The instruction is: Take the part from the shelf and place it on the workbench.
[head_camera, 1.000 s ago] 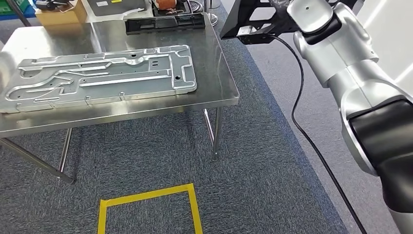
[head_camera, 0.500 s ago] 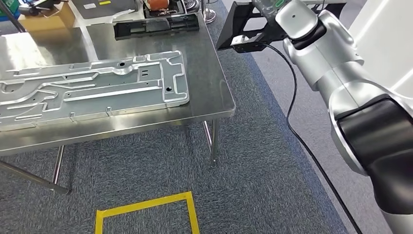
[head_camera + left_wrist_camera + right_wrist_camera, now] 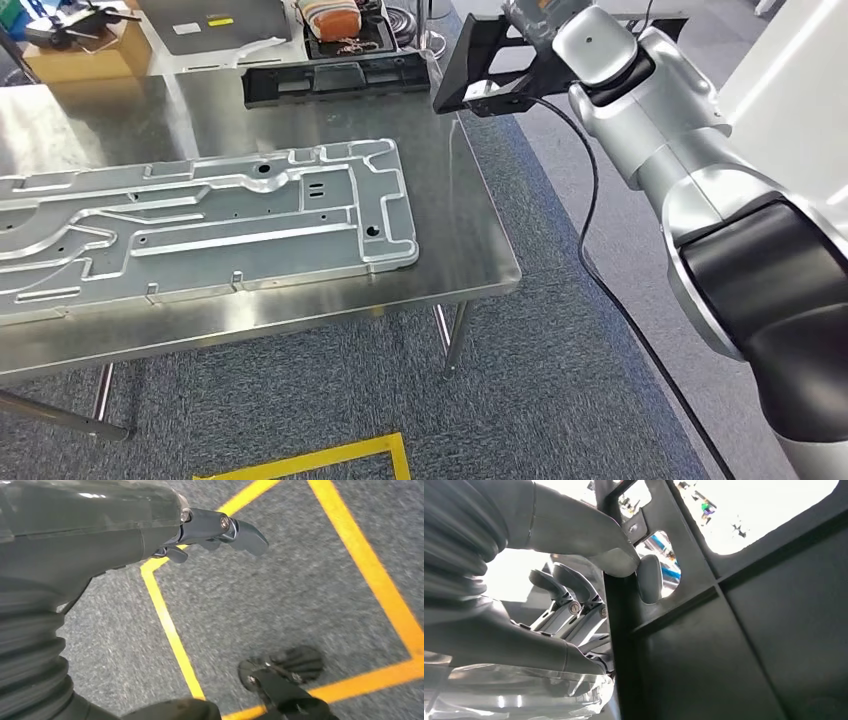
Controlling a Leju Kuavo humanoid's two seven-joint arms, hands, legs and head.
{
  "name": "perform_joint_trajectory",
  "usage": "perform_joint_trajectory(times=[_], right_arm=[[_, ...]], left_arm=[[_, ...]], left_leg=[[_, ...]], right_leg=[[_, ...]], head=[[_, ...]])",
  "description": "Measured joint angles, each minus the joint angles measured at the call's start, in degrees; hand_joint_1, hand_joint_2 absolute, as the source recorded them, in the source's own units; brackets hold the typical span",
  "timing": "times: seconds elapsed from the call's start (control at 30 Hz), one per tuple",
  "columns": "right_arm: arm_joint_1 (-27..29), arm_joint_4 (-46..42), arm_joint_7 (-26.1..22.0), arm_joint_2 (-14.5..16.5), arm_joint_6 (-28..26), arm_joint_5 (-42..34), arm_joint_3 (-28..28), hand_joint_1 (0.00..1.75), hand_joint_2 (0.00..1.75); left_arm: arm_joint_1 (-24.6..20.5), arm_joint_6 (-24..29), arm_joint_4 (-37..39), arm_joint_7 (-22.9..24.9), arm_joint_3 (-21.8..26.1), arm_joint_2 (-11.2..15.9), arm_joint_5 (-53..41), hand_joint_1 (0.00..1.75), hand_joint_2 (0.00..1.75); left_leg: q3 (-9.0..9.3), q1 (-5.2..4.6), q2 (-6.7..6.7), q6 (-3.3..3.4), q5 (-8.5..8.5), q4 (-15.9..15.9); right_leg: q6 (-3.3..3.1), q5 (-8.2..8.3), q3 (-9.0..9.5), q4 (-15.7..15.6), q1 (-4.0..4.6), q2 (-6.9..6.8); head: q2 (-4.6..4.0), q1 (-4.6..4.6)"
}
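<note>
fingers [image 3: 574,587] of the right hand [image 3: 589,575] are gripping the black ribbed plastic part [image 3: 724,645]; left fingers [image 3: 235,527] hanging empty, spread. lower it flat onto bare steel table [image 3: 470,200].

Workshop: steel workbench [image 3: 470,215], machined metal plate [image 3: 200,225].

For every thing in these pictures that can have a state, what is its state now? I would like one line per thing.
Black plastic frame part: held in the air beside the table's far right corner, not yet set down.
Right hand: grips the frame's edge, thumb on one face, fingers on the other.
Left hand: holds nothing, hangs above the grey carpet.
Large silver metal plate: lies flat on the steel workbench.
Long black plastic part: lies flat at the bench's far edge.
</note>
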Motion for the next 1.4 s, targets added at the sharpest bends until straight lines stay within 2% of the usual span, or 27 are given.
perform_joint_trajectory(times=[0.03,0.07,0.1,0.13,0.2,0.23,0.27,0.33,0.37,0.4,0.43,0.47,0.5,0.53,0.57,0.6,0.63,0.67,0.7,0.73,0.77,0.8,0.83,0.93,1.17,1.27,1.4], right_arm=[[0.1,0.3,0.3,0.2,0.0,-0.2,0.0,1.75,1.75],[0.3,0.6,0.7,0.6,0.0,-0.3,0.0,1.75,1.75],[0.4,1.0,1.5,1.0,-0.1,-0.4,0.0,1.75,1.75],[0.5,1.5,2.5,1.6,-0.3,-0.4,0.0,1.75,1.75],[1.0,2.7,4.9,3.4,-0.7,0.3,0.0,1.75,1.75],[1.4,3.2,6.0,4.5,-0.8,0.8,0.0,1.75,1.75],[1.7,3.6,6.9,5.8,-1.0,1.2,0.0,1.75,1.75],[2.2,4.1,8.4,8.5,-1.4,2.0,0.0,1.75,1.75],[2.5,4.3,9.0,9.8,-1.8,2.3,0.1,1.75,1.75],[2.9,4.6,9.4,11.0,-2.3,2.7,0.1,1.75,1.75],[3.5,4.8,9.8,12.2,-2.7,3.1,0.2,1.75,1.75],[4.2,5.0,10.0,13.3,-3.2,3.3,0.4,1.75,1.75],[5.1,5.2,10.3,14.3,-3.6,3.5,0.6,1.75,1.75],[6.1,5.5,10.5,15.2,-3.9,3.6,0.9,1.75,1.75],[7.1,5.7,10.7,16.0,-4.3,3.6,1.1,1.75,1.75],[8.0,5.9,10.9,16.8,-4.6,3.6,1.2,1.75,1.75],[8.7,6.1,11.0,17.5,-5.1,3.6,1.3,1.75,1.75],[9.4,6.3,11.0,18.0,-5.6,3.6,1.5,1.75,1.75],[9.9,6.5,11.1,18.6,-6.1,3.6,1.8,1.75,1.75],[10.4,6.6,11.1,19.1,-6.5,3.6,2.1,1.75,1.75],[10.7,6.7,11.1,19.4,-6.8,3.6,2.4,1.75,1.75],[11.1,6.8,11.2,19.8,-7.1,3.6,2.6,1.75,1.75],[11.3,6.9,11.3,19.9,-7.3,3.6,2.8,1.75,1.75],[11.6,7.0,11.4,20.4,-8.1,3.6,3.2,1.75,1.75],[13.3,6.9,10.9,21.4,-12.3,3.6,4.1,1.75,1.75],[15.0,6.3,10.2,21.7,-14.9,3.5,4.1,1.75,1.75],[18.4,5.3,9.7,21.9,-17.4,3.6,4.1,1.75,1.75]], left_arm=[[0.0,-0.1,0.0,0.0,0.0,0.0,-0.1,0.00,1.75],[0.2,-0.2,0.0,0.0,0.0,0.0,-0.2,0.00,1.75],[0.3,-0.2,0.0,0.1,0.1,0.0,-0.3,0.00,1.75],[0.5,-0.3,0.0,0.2,0.1,0.0,-0.5,0.00,1.75],[0.6,-0.3,0.2,0.3,0.1,-0.2,-0.8,0.00,1.75],[0.5,-0.4,0.2,0.3,0.2,-0.3,-0.9,0.00,1.75],[0.4,-0.4,0.3,0.3,0.2,-0.4,-1.1,0.00,1.75],[0.2,-0.3,0.3,0.3,0.2,-0.2,-1.4,0.00,1.75],[0.1,-0.3,0.3,0.3,0.2,-0.1,-1.5,0.00,1.75],[-0.1,-0.3,0.3,0.2,0.2,0.0,-1.6,0.00,1.75],[-0.2,-0.3,0.3,0.2,0.2,0.0,-1.7,0.00,1.75],[-0.4,-0.3,0.3,0.2,0.2,0.0,-1.9,0.00,1.75],[-0.5,-0.4,0.3,0.3,0.2,0.0,-2.0,0.00,1.75],[-0.5,-0.4,0.3,0.3,0.2,0.1,-2.2,0.00,1.75],[-0.6,-0.4,0.3,0.4,0.2,0.1,-2.5,0.00,1.75],[-0.7,-0.4,0.3,0.5,0.2,0.1,-2.8,0.00,1.75],[-0.7,-0.3,0.3,0.6,0.1,0.1,-3.2,0.00,1.75],[-0.8,-0.2,0.3,0.6,0.0,0.2,-3.6,0.00,1.75],[-0.9,0.0,0.3,0.7,-0.1,0.2,-4.0,0.00,1.75],[-1.0,0.2,0.3,0.7,-0.2,0.2,-4.2,0.00,1.75],[-1.2,0.4,0.3,0.7,-0.3,0.1,-4.4,0.00,1.75],[-1.4,0.5,0.3,0.7,-0.4,0.1,-4.6,0.00,1.75],[-1.6,0.6,0.3,0.7,-0.5,0.0,-4.7,0.00,1.75],[-2.1,0.8,0.3,0.6,-0.7,-0.1,-5.0,0.00,1.75],[-3.0,1.5,0.3,0.8,-1.0,-0.3,-5.2,0.00,1.75],[-3.3,2.7,0.3,1.4,-1.2,-0.3,-5.5,0.00,1.75],[-3.4,4.8,0.3,2.0,-1.8,-0.4,-6.9,0.00,1.75]], left_leg=[[1.04,-0.10,-0.28,0.06,-0.87,0.0],[2.17,-0.23,-0.58,0.11,-1.77,0.0],[3.38,-0.39,-0.81,0.13,-2.72,0.0],[4.46,-0.50,-0.98,0.15,-3.65,-0.1],[6.36,-0.76,-1.21,-0.05,-5.44,0.0],[6.99,-0.79,-1.33,-0.26,-6.20,-0.1],[7.60,-0.86,-1.41,-0.56,-6.53,0.0],[7.61,-1.04,-1.38,-1.23,-6.15,1.5],[6.75,-1.09,-1.21,-1.63,-5.45,3.6],[5.11,-1.02,-1.05,-2.07,-5.12,6.4],[2.92,-0.75,-0.88,-2.48,-5.53,9.6],[0.54,-0.44,-0.72,-2.93,-6.89,12.7],[-1.65,-0.09,-0.61,-3.35,-9.03,14.8],[-3.33,0.24,-0.48,-3.79,-11.24,15.7],[-4.30,0.54,-0.32,-4.18,-12.35,15.1],[-4.58,0.83,-0.16,-4.53,-11.66,13.0],[-4.31,1.12,-0.03,-4.84,-8.94,9.7],[-3.93,1.41,0.08,-5.04,-4.49,5.7],[-3.54,1.56,0.21,-4.91,-0.84,2.6],[-3.44,1.60,0.22,-4.58,2.01,0.5],[-3.54,1.59,0.21,-4.11,3.37,-0.3],[-3.58,1.53,0.14,-3.66,3.31,-0.1],[-3.71,1.52,-0.02,-3.49,3.55,-0.1],[-3.75,1.47,-0.49,-3.15,3.45,-0.1],[-3.76,1.15,-0.86,-2.17,2.94,-0.1],[-3.73,1.03,-0.84,-2.04,2.90,-0.1],[-3.70,0.93,-0.82,-1.99,2.92,0.0]], right_leg=[[-0.10,-2.26,-1.85,0.3,0.22,0.00],[-0.34,-3.56,-3.03,-0.7,0.50,0.00],[-0.82,-2.94,-3.68,-3.2,0.87,0.02],[-1.57,0.33,-3.93,-6.7,1.38,0.04],[-3.05,10.76,-3.84,-13.6,2.47,0.65],[-3.57,14.64,-3.60,-15.4,2.84,1.00],[-3.95,16.30,-3.28,-16.3,3.01,1.30],[-4.57,15.74,-1.88,-16.8,2.69,1.35],[-4.92,15.35,-1.02,-17.2,2.40,1.29],[-5.08,14.98,-0.11,-17.6,2.08,1.27],[-5.11,14.53,0.70,-17.9,1.84,1.24],[-5.05,13.99,1.41,-18.1,1.60,1.22],[-4.84,13.40,2.10,-18.2,1.38,1.23],[-4.61,12.74,2.83,-18.1,1.17,1.23],[-4.37,12.05,3.57,-18.0,0.96,1.22],[-4.12,11.32,4.30,-17.9,0.76,1.20],[-3.84,10.56,4.96,-17.7,0.60,1.16],[-3.50,9.79,5.44,-17.3,0.55,1.14],[-3.15,9.11,5.63,-17.0,0.57,1.21],[-2.75,8.48,5.65,-16.6,0.65,1.25],[-2.39,8.02,5.58,-16.4,0.74,1.29],[-2.34,7.69,5.51,-16.2,0.76,1.29],[-2.54,7.48,5.54,-16.1,0.74,1.21],[-3.42,7.41,5.83,-16.4,0.68,0.89],[-3.67,7.21,6.36,-17.4,0.55,0.49],[-3.23,7.18,6.39,-17.5,0.47,0.45],[-1.36,7.20,6.42,-17.5,0.25,0.42]], head=[[0.00,0.00],[0.00,0.01],[0.00,0.01],[0.00,0.01],[0.00,0.00],[0.00,0.01],[0.00,0.01],[0.00,0.02],[0.00,0.00],[0.00,-0.01],[0.00,-0.01],[0.00,-0.02],[0.00,-0.02],[0.00,-0.02],[0.00,-0.02],[0.00,-0.02],[0.00,-0.02],[0.00,-0.02],[0.00,-0.02],[0.00,-0.01],[0.00,0.00],[0.00,0.00],[0.00,0.01],[0.00,0.02],[0.00,0.01],[0.00,0.01],[0.00,0.01]])
